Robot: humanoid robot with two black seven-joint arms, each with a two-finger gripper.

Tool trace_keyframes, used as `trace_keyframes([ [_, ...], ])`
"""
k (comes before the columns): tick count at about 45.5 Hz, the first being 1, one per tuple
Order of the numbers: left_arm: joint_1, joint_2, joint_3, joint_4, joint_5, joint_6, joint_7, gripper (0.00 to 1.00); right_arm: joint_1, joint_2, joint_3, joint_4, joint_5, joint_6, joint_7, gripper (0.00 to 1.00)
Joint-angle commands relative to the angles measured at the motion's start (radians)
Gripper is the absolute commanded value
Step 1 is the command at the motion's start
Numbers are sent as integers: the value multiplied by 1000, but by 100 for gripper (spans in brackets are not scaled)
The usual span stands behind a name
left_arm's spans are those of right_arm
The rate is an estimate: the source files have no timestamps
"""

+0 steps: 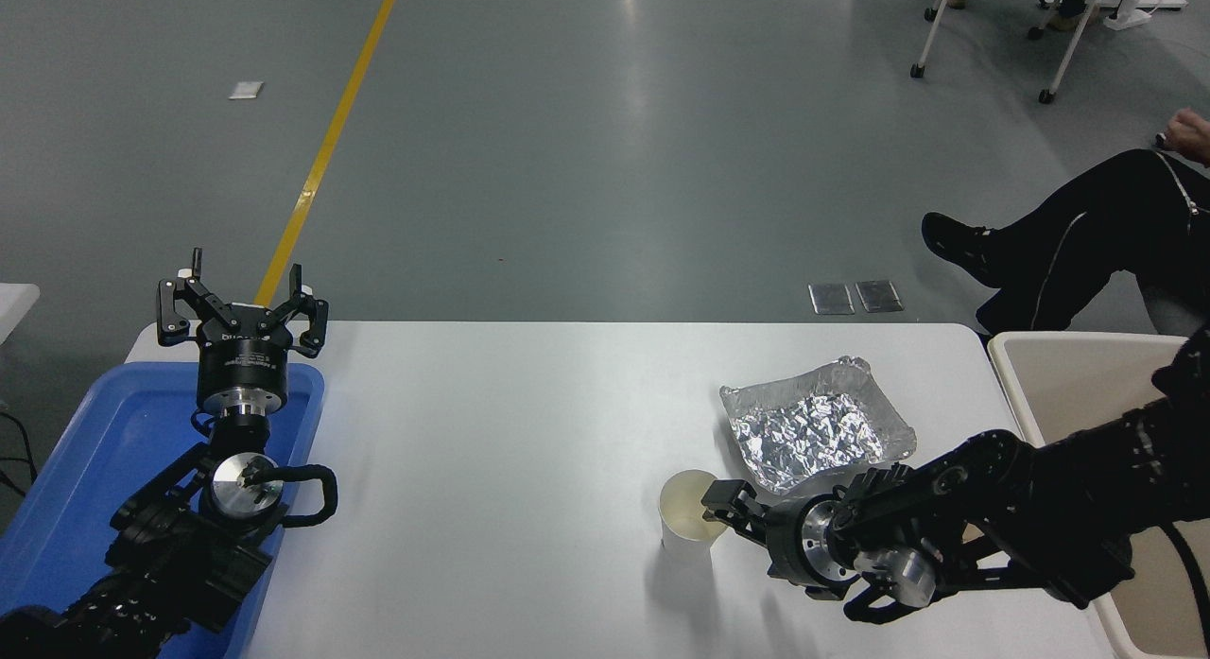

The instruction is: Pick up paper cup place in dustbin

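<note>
The white paper cup [688, 519] stands upright on the white table [492, 451], right of centre near the front. My right gripper [724, 511] comes in low from the right and is open at the cup's right rim. Its upper finger [720, 496] reaches over the rim and the other stays outside the wall. The beige dustbin [1068, 375] stands off the table's right edge, partly hidden by my right arm. My left gripper [242, 304] is parked open above the blue tray at the left.
A square foil tray [813, 423] lies just behind the cup and my right gripper. A shallow blue tray [85, 451] sits under the left arm. A seated person's legs [1068, 243] are at the upper right, beyond the dustbin.
</note>
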Motion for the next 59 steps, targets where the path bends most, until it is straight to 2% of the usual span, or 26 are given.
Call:
trace_keyframes([
  [1, 0, 0, 0, 0, 0, 0, 0, 99, -10, 16, 2, -26, 1, -15, -7, 0],
  [11, 0, 0, 0, 0, 0, 0, 0, 99, 16, -9, 0, -12, 1, -28, -10, 0],
  [21, 0, 0, 0, 0, 0, 0, 0, 99, 163, -145, -26, 138, -7, -11, -10, 0],
  [31, 0, 1, 0, 0, 0, 0, 0, 99, 505, -204, -276, 292, -10, 61, -4, 0],
  [39, 0, 1, 0, 0, 0, 0, 0, 99, 815, -263, -416, 336, -10, 267, 2, 0],
  [46, 0, 1, 0, 0, -1, 0, 0, 99, 1088, -349, -451, 336, -11, 604, 4, 0],
  [52, 2, 1, 0, 0, -1, 0, 0, 99, 1301, -362, -505, 336, -19, 831, 2, 0],
  [59, 2, 1, 0, 0, 0, 0, 0, 99, 1464, -378, -549, 336, -49, 1026, 2, 0],
])
